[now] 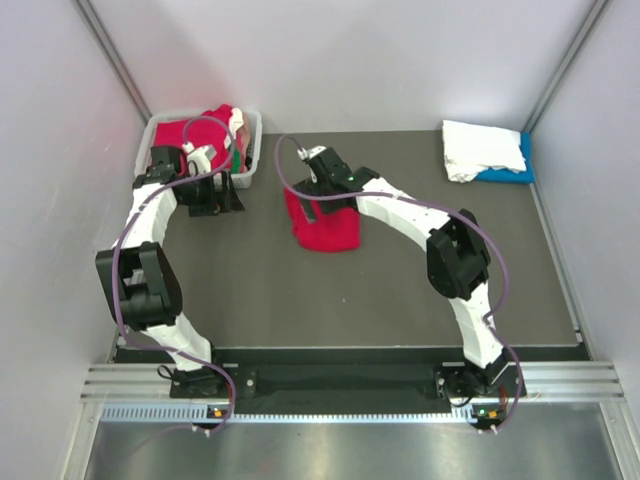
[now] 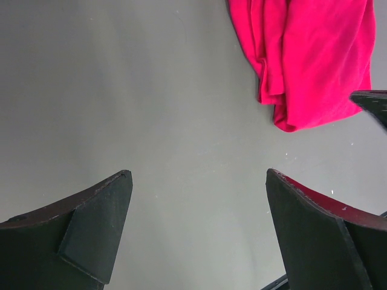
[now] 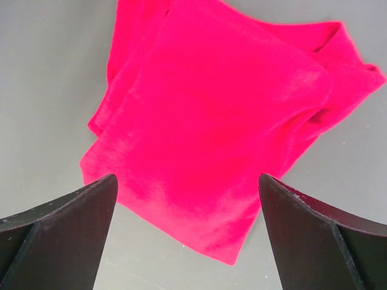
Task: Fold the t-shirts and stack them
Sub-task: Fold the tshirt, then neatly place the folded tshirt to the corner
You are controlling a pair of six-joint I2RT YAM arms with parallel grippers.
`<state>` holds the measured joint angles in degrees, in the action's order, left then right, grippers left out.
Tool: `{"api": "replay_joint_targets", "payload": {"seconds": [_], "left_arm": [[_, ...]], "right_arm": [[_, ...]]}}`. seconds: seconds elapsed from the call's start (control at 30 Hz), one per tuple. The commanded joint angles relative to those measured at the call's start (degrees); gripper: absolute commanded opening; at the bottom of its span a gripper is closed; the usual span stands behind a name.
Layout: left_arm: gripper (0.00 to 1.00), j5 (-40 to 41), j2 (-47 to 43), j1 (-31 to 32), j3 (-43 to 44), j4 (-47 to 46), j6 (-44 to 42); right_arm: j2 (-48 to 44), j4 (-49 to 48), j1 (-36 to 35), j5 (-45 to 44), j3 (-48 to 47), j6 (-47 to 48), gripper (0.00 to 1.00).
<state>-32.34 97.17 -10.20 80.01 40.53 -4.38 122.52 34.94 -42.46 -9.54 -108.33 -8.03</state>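
Red t-shirt (image 1: pixel 323 226) bunched mid-table, unfolded, below right gripper (image 3: pixel 187 187), jaws wide, empty. Left gripper (image 2: pixel 199 175) wide, empty, beside tub (image 1: pixel 150 135). White-on-blue pile (image 1: pixel 483 150) far right corner. More shirts (image 1: pixel 205 125) in tub. Most work left.

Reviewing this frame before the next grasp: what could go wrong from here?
1. The red t-shirt lies bunched in uneven layers below the open right gripper; a pinch may catch one layer and pull the fold apart.
2. The open left gripper hangs close to the tub; a swing could knock it.
3. The white t-shirt on the blue t-shirt lies in the far right corner: a long carry.
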Motion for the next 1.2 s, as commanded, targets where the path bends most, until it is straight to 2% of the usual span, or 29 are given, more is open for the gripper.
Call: {"api": "replay_joint_targets", "payload": {"seconds": [0.0,0.13,0.4,0.73,0.9,1.17], "left_arm": [[0.96,-0.8,-0.6,-0.2,0.2,-1.2,-1.0],[0.96,-0.4,-0.4,-0.2,0.7,-1.0,-1.3],[0.96,-0.9,-0.5,-1.4,2.0,0.4,-1.9],[0.96,-2.0,-0.6,-1.7,3.0,1.4,-2.2],[0.96,-2.4,-0.7,-1.8,3.3,1.9,-2.4],[0.96,-1.8,-0.6,-1.8,3.9,3.1,-3.2]], "right_arm": [[3.4,-1.2,0.4,1.4,2.5,-1.1,1.0],[3.0,-4.2,0.4,2.0,8.2,-2.0,1.0],[6.1,-5.0,0.6,2.3,9.8,-2.3,1.0],[-1.8,-0.3,4.4,-0.9,2.1,-0.8,1.0],[0.7,2.1,7.0,-1.4,-3.9,0.2,1.0],[6.3,1.4,12.4,2.2,-7.5,-0.1,1.0]]}}
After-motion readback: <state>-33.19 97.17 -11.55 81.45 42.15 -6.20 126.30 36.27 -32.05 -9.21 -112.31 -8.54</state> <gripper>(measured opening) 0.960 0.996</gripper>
